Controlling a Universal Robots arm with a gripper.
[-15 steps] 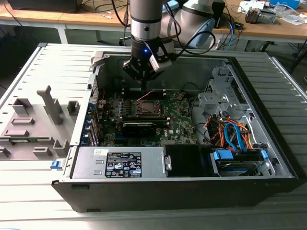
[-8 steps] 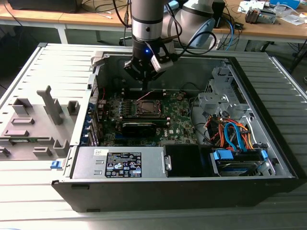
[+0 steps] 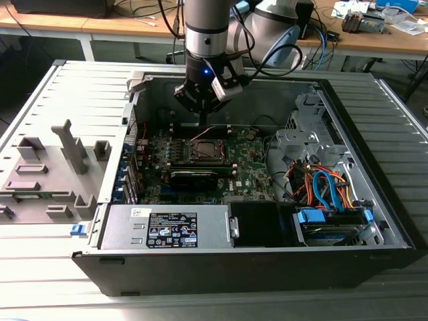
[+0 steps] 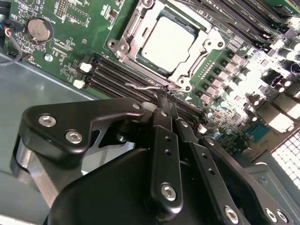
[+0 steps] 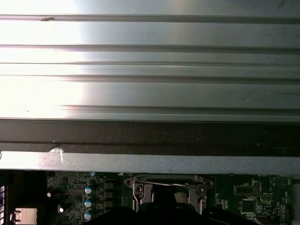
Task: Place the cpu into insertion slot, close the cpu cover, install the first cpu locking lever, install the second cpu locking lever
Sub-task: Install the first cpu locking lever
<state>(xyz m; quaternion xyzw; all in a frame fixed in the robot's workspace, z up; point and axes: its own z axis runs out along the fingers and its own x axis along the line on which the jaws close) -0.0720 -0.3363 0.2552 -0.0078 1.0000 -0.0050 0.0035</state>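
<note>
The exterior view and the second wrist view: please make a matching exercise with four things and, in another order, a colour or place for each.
Things:
1. CPU
2. coin battery
3. gripper
4. cable bundle

Descriptions:
A. orange and blue, on the exterior view's right inside the case
B. black, fingertips together at a thin wire lever
C. pale square, lying in the insertion slot under the metal frame
D. round and silver, on the green board

Pairs: 1-C, 2-D, 3-B, 4-A
</note>
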